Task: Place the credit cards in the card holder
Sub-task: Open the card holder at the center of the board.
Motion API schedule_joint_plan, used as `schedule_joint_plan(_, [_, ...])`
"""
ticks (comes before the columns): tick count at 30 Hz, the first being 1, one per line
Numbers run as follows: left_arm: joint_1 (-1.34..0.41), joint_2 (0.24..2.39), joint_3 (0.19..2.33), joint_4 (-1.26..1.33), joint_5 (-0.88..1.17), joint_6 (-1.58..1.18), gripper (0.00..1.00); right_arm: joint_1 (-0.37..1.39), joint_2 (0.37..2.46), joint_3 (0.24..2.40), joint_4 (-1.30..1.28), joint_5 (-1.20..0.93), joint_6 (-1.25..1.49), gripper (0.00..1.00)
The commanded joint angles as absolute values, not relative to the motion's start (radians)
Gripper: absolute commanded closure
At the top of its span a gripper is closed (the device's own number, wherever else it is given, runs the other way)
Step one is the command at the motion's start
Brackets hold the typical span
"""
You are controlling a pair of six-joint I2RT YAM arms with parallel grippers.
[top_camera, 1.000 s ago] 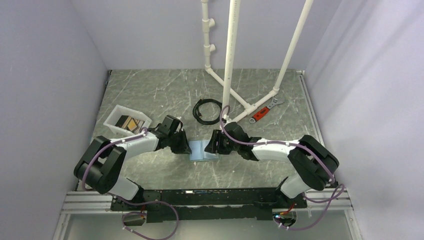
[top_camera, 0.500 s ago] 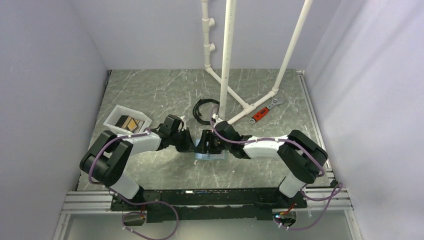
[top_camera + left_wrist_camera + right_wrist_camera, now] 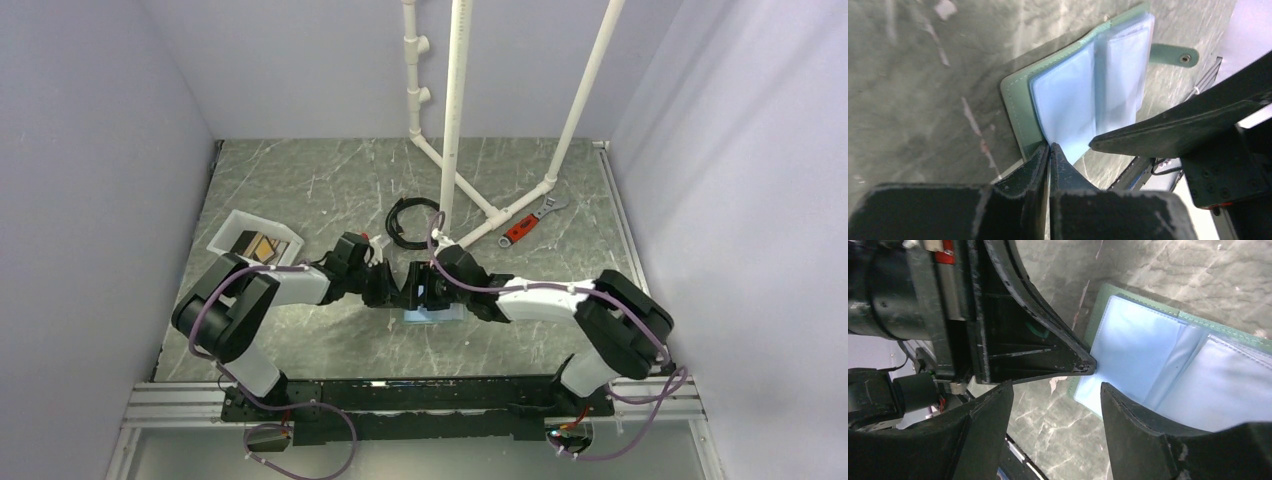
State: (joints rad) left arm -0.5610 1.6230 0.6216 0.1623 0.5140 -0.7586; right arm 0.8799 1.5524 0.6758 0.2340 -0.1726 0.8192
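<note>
The card holder (image 3: 432, 316) lies open on the table, its green cover down and its light blue leaves (image 3: 1068, 100) facing up, mostly hidden under both grippers in the top view. My left gripper (image 3: 1049, 146) is shut, its tips pinched on the near edge of a blue leaf. My right gripper (image 3: 1055, 390) faces it from the other side and stands open with nothing between its fingers, low over a corner of the card holder (image 3: 1148, 350). The credit cards (image 3: 258, 245), tan and dark, lie in the white tray (image 3: 232, 222) at the left.
A black cable coil (image 3: 412, 218) lies just behind the grippers. A white pipe frame (image 3: 455, 120) stands at the back, with a red-handled wrench (image 3: 525, 222) beside its right foot. The holder's snap strap (image 3: 1173, 54) sticks out on its far side.
Both grippers have closed in over the card holder, the left one moving right. The left jaws have shut on the leaf's edge and the right jaws have opened wider.
</note>
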Motion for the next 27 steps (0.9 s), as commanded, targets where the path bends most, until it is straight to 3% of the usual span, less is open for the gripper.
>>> schedule_joint_plan(1, [-0.589, 1.615, 0.621, 0.199, 0.562, -0.769, 0.92, 0.885, 1.398, 0.651, 0.135, -0.063, 0.776, 0.31])
schedule_joint_plan(8, [-0.62, 1.66, 0.645, 0.226, 0.568, -0.789, 0.93, 0.856, 1.223, 0.581, -0.116, 0.071, 0.789, 0.23])
schedule_joint_plan(27, [-0.686, 1.692, 0.641, 0.262, 0.498, -0.87, 0.96, 0.824, 1.185, 0.518, -0.206, 0.13, 0.781, 0.21])
